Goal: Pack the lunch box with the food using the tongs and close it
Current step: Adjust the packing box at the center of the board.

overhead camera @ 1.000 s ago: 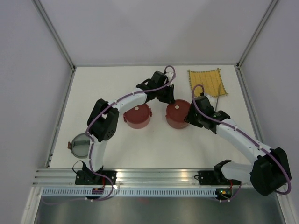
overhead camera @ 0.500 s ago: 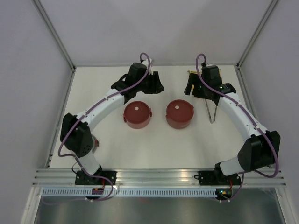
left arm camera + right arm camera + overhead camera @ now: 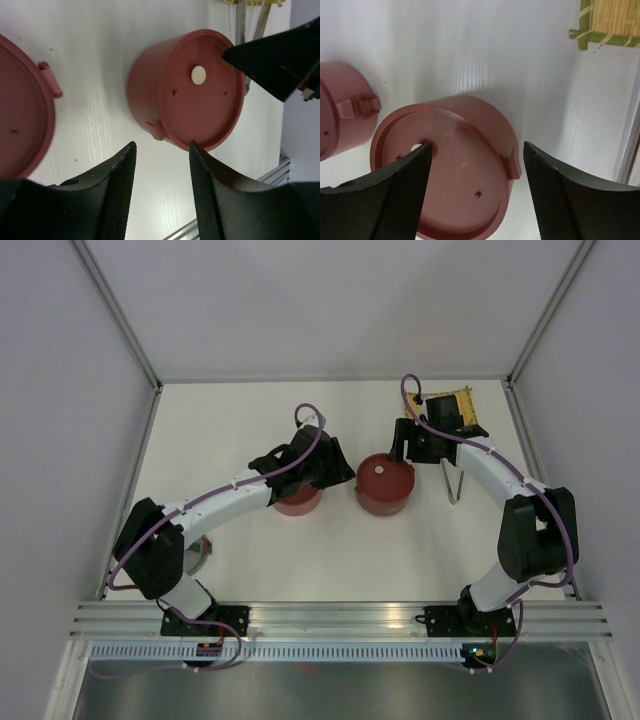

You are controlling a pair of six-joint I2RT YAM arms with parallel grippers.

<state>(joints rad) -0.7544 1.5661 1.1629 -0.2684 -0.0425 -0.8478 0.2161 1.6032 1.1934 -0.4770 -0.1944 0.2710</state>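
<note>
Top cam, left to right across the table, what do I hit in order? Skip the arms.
round grey-green container → left red bowl → right red bowl → tongs. The yellow mat is left out: it spans the same stretch as the tongs, farther back.

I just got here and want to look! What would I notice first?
The left bowl and right bowl, red and lidded, sit mid-table. The open left claw and right claw hover above them, holding nothing. A yellow mat lies far right, tongs near it.

White table: round grey-green container; left red bowl, right red bowl, both lidded; tongs; yellow mat.
</note>
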